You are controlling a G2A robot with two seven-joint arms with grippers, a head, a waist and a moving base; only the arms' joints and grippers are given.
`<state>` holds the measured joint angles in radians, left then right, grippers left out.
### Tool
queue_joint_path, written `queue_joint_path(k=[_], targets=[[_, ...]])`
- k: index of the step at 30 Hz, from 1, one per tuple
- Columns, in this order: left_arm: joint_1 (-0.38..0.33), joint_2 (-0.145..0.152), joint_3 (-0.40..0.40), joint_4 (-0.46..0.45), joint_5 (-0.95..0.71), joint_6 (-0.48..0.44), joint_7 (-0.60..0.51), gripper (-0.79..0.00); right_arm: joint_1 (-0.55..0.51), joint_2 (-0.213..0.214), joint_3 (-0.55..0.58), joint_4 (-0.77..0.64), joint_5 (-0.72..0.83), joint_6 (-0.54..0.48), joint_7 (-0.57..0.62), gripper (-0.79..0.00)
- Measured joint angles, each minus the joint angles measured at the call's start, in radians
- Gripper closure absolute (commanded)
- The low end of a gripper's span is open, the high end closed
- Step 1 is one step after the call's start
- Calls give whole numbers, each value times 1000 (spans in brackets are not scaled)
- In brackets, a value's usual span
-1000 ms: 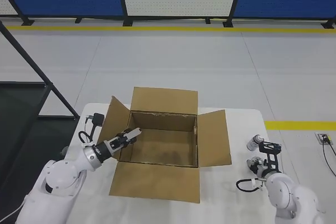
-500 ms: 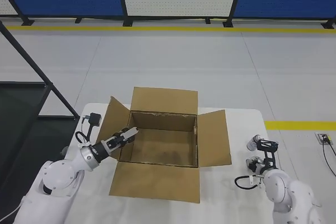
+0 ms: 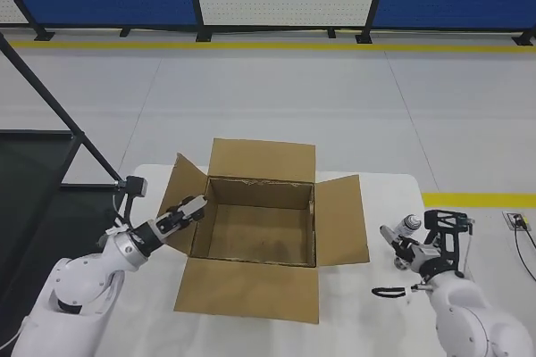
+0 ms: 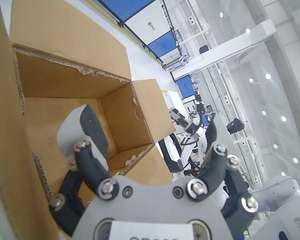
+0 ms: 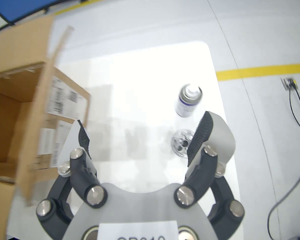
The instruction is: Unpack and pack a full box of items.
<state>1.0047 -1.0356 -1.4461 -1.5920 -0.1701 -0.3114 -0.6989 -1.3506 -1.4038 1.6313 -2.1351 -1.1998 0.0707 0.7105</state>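
An open cardboard box (image 3: 250, 290) stands in the middle of the white table (image 3: 353, 308), all flaps folded out and its floor bare. My left gripper (image 3: 186, 211) hangs open over the box's left flap, and the left wrist view looks past the left gripper (image 4: 150, 116) into the brown inside of the box (image 4: 65, 83). My right gripper (image 5: 142, 122) is open above the table right of the box (image 5: 15, 96). Just beyond its fingertips stands a small spray can (image 5: 188, 100), with a round clear piece (image 5: 180, 146) nearer. In the top view the can (image 3: 412, 221) sits beside the right gripper (image 3: 418, 236).
A black cable loop (image 3: 386, 292) hangs from the right arm's wrist. A dark frame (image 3: 36, 107) stands off the table's left side. The table's right edge is close to the can.
My left gripper has drawn back leftward from over the box's inside to its left flap. The right arm has risen and turned its wrist beside the can.
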Motion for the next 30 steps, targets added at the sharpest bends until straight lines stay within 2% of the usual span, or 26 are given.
queue_joint_path(k=[2,6,15,18,30], targets=[[14,1,-13,-8,-11,-17,7,-785,-29,0,-35,-75,9,-36,-18,-785],[47,5,-42,-20,-25,-27,13,-785,-56,9,-90,-150,55,-191,14,-785],[75,8,-57,-26,-33,-15,12,-785,-98,48,-27,-102,302,-608,207,-785],[63,8,-47,-29,-27,-6,5,-785,-97,61,-30,-88,350,-688,270,-785],[51,7,-35,-20,-19,-3,5,-785,80,82,-179,87,349,-645,401,-785]])
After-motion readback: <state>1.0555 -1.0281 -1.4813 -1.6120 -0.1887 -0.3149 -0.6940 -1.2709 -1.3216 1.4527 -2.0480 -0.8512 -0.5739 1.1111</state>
